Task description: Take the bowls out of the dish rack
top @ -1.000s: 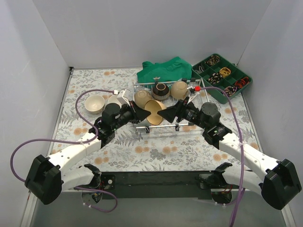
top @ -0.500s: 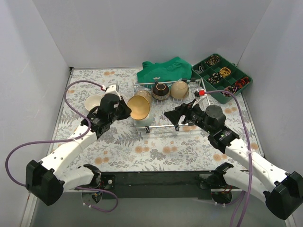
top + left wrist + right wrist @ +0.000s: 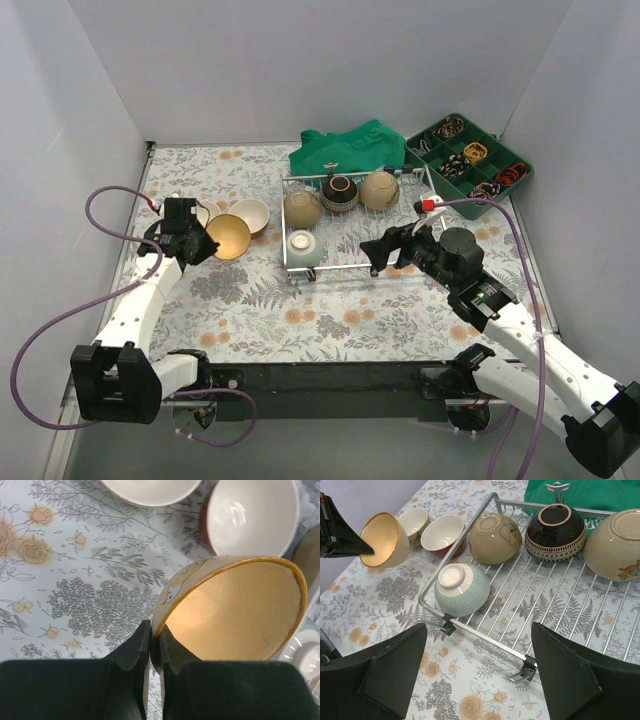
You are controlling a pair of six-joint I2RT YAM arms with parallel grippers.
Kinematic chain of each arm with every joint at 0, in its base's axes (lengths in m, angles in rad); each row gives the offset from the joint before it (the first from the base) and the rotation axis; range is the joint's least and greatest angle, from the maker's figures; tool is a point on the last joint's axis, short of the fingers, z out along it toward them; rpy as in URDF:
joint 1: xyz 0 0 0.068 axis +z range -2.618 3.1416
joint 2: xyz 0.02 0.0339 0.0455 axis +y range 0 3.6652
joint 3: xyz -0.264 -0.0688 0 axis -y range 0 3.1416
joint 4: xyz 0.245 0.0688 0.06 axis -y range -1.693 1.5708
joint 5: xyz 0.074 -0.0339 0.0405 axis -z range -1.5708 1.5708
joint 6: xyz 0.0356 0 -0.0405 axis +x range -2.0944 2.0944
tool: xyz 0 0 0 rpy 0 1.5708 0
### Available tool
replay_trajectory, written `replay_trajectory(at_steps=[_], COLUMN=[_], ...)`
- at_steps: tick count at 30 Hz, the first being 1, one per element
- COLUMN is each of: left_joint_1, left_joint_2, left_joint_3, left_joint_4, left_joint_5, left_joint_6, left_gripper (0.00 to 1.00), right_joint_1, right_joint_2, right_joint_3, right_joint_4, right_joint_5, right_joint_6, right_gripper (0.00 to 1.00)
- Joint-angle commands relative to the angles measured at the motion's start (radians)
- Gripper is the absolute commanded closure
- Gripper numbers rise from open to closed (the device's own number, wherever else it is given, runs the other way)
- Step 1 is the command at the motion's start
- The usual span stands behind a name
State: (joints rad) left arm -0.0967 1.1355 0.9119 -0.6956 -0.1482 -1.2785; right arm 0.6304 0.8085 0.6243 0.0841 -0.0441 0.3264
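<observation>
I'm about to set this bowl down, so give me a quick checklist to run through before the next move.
1. Left claw pinching the mustard bowl by its rim: ok.
2. Mustard bowl level: not ok, tilted.
3. Bare tablecloth beside the red bowl: ok.
4. Right claw open: ok.
5. Dish rack unloaded: not ok, green ribbed bowl and three others inside, upside down.

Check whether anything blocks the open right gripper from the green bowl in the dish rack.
Nothing visible does. The right gripper hangs open facing the green bowl, with only the dish rack's low front rail between them.
</observation>
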Motion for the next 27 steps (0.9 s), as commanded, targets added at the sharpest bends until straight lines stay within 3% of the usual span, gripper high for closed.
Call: replay_trajectory(at_steps=[1, 10, 20, 27], left_joint_1=[0.095, 0.196, 0.212, 0.21], left_joint_2=[0.032, 0.156, 0.219, 0.149], left_joint_3=[-0.051, -0.09, -0.1, -0.11], left_joint_4=[0.073, 0.166, 0.196, 0.183], left_joint_5=[0.093, 0.137, 0.147, 0.133], left_joint_6=[-0.013, -0.013, -0.016, 0.004], left_gripper=[1.0, 0.99, 0.83, 0.41], right_joint_1=[-0.001, -0.001, -0.001, -0.003], right_joint_2=[-0.031, -0.063, -0.06, -0.032], right_joint_3=[-0.005, -0.017, -0.008, 0.034], right_joint_4=[-0.018, -0.076, -0.125, -0.165], right_joint_5=[0.036, 0.039, 0.041, 0.082], right_joint_6=[-0.061, -0.092, -0.104, -0.154], right_gripper=[0.07, 0.07, 0.07, 0.05])
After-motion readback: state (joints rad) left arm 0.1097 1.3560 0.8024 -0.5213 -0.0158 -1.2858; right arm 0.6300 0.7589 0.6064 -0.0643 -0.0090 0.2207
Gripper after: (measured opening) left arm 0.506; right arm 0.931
